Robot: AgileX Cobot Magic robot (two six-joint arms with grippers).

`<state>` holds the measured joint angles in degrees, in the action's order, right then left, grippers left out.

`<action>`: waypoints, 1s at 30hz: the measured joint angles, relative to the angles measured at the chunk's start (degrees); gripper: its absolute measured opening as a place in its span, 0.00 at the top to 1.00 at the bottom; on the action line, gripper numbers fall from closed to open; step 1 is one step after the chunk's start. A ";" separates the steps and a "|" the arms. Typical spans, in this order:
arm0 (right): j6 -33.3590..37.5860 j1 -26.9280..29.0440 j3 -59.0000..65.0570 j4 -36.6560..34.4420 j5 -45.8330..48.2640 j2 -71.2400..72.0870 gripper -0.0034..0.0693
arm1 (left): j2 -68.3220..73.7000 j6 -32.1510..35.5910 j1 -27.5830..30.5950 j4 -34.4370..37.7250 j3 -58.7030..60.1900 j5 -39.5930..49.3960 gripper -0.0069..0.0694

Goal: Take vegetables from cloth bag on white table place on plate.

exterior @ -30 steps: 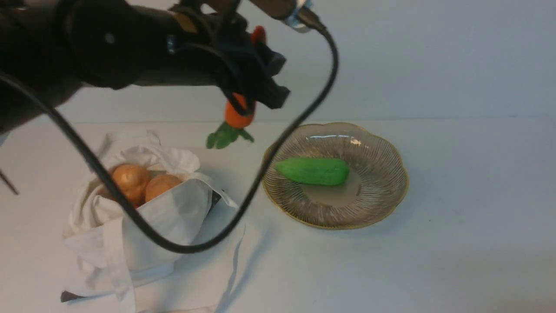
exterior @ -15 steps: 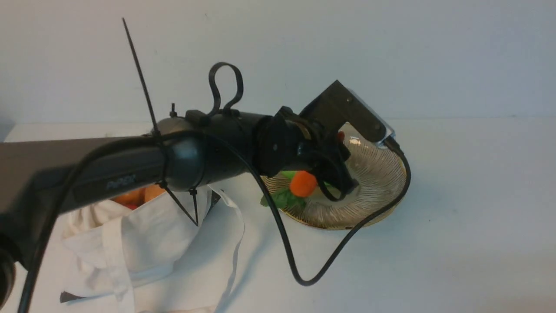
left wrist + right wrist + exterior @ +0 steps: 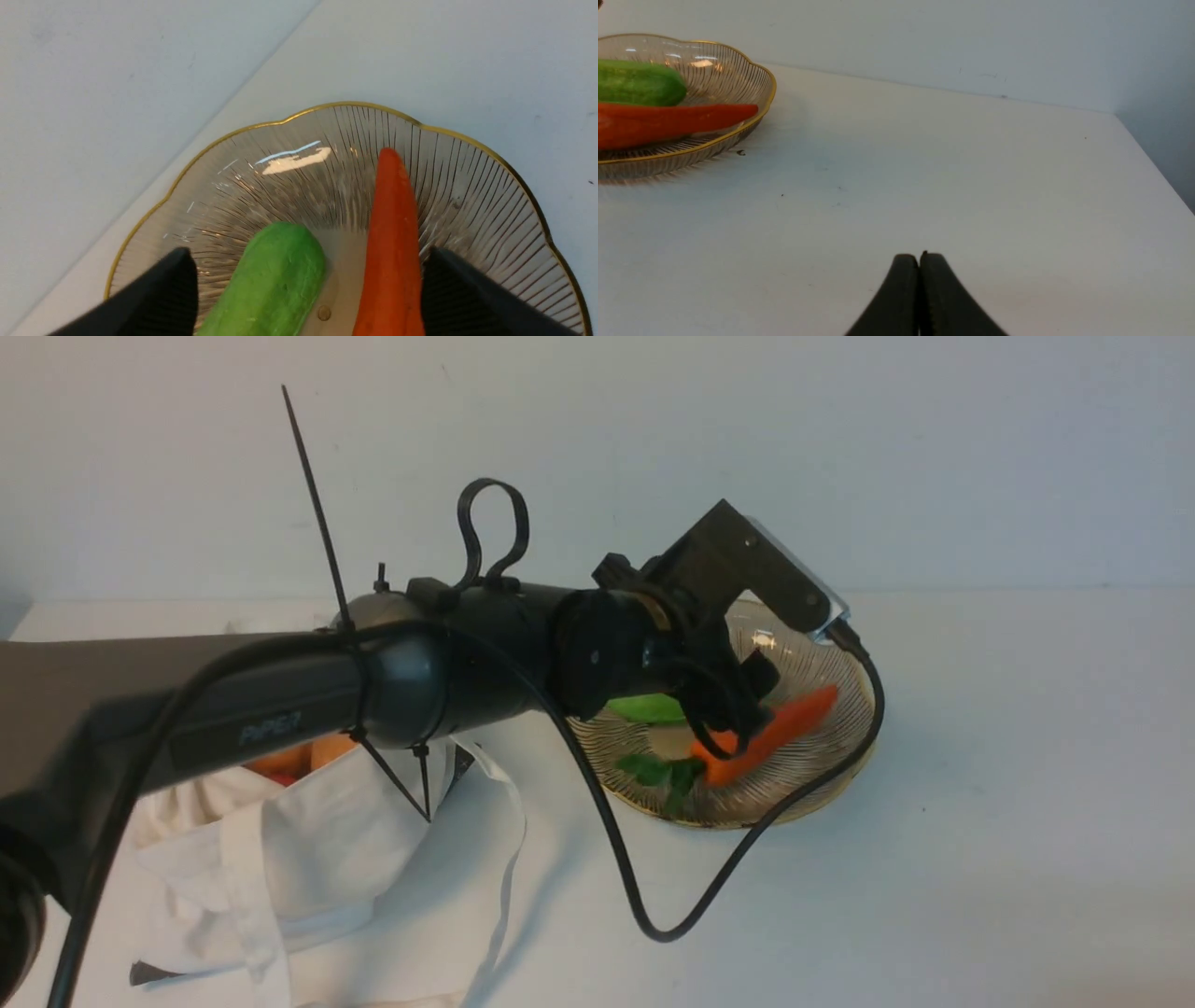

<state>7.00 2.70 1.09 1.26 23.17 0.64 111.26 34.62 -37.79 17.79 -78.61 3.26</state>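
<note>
**Front view.** The left arm (image 3: 280, 709) reaches from the bag side across to the plate (image 3: 826, 770), wrist angled down over it. The carrot (image 3: 770, 733) lies in the plate with its leaves toward the near rim, beside a green vegetable (image 3: 649, 709). Potatoes (image 3: 280, 761) show in the cloth bag (image 3: 373, 821).

Judgement: this is the release step. Lift straight up before swinging back, so the jaws do not drag the carrot. Mind the cable (image 3: 747, 859) looping close to the rim.

**Left wrist view.** The left jaws are spread wide. The carrot (image 3: 392, 242) lies between them, close to one jaw, and is not gripped.

**Right wrist view.** The right jaws are pressed together and empty, low over the bare bench (image 3: 971, 186), well apart from the plate.
</note>
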 joint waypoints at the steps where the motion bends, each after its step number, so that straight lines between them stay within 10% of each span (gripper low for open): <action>1: 0.00 0.00 0.00 0.00 0.00 0.00 0.97 | -0.68 -0.08 0.00 0.00 0.00 0.48 0.14; 7: 0.00 0.00 0.00 0.00 0.00 0.00 0.97 | -9.18 -4.27 1.40 0.95 0.00 9.03 0.30; 16: 0.00 0.00 0.00 0.00 0.00 0.00 0.97 | -28.97 -13.61 12.69 0.89 0.00 29.14 0.88; 30: 0.00 0.00 0.00 0.00 0.00 0.00 0.97 | -60.80 -20.79 28.79 0.72 14.05 35.83 0.92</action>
<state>7.00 2.70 1.09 1.26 23.17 0.64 50.46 13.83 -8.99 18.51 -64.56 39.09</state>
